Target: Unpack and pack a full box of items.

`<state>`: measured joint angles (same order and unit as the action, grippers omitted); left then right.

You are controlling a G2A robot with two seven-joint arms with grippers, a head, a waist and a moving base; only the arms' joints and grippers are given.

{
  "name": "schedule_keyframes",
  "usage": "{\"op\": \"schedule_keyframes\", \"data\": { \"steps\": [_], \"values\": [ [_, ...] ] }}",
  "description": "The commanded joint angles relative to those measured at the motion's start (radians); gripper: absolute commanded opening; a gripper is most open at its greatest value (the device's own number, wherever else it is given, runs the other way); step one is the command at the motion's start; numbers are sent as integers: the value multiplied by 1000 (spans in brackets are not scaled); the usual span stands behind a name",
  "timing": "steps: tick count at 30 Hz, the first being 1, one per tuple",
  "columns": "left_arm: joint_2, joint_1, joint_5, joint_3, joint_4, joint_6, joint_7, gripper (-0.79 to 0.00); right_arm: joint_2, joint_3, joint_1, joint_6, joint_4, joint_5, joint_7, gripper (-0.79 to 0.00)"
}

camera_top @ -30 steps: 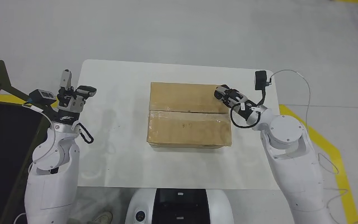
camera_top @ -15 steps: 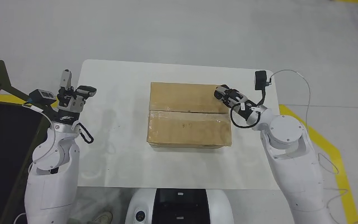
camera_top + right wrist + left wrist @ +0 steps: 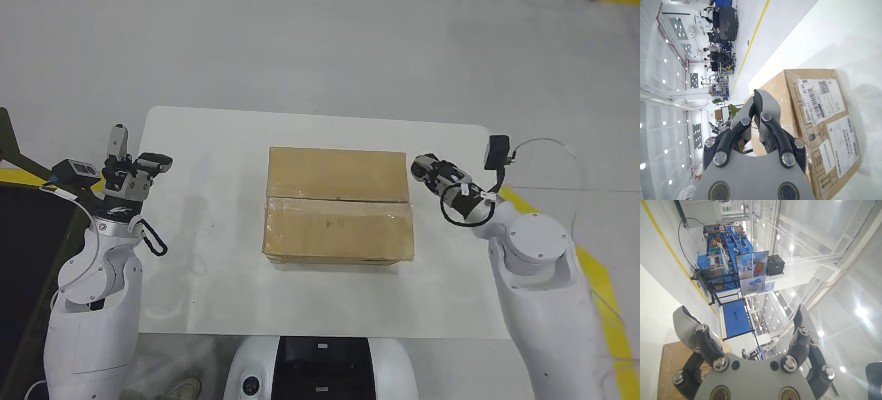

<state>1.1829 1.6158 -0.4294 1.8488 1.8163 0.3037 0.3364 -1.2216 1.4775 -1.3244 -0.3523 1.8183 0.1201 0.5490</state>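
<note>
Glossy white rounded shells cover the left arm (image 3: 95, 290) and the right arm (image 3: 535, 265). A thin black cable (image 3: 462, 212) loops at the right wrist. The left gripper (image 3: 740, 313) and right gripper (image 3: 755, 94) share grey metal fingers (image 3: 684, 325), black linkages (image 3: 708, 340), silver screws (image 3: 787, 158) and ribbed black pads (image 3: 757, 106).

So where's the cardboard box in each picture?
Top view: box mid-table, between the arms.
Left wrist view: a corner of it behind a finger of the open left end effector.
Right wrist view: its labelled side just beyond the shut right end effector.
Shared landmark: the white table under it.
</note>
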Motion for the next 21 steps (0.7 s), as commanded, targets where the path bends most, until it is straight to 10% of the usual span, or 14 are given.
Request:
{"op": "schedule_keyframes", "data": {
  "steps": [1,15,19,21],
  "values": [
    [0,0,0,0,0,0,0,0,4,33,-18,16,6,15,7,-785],
    [0,0,0,0,0,0,0,0,23,177,-116,85,40,41,-8,-754],
    [0,0,0,0,0,0,0,0,25,198,-127,102,37,42,-20,-486],
    [0,0,0,0,0,0,0,0,27,206,-130,106,32,45,-27,-105]
  ]
}}
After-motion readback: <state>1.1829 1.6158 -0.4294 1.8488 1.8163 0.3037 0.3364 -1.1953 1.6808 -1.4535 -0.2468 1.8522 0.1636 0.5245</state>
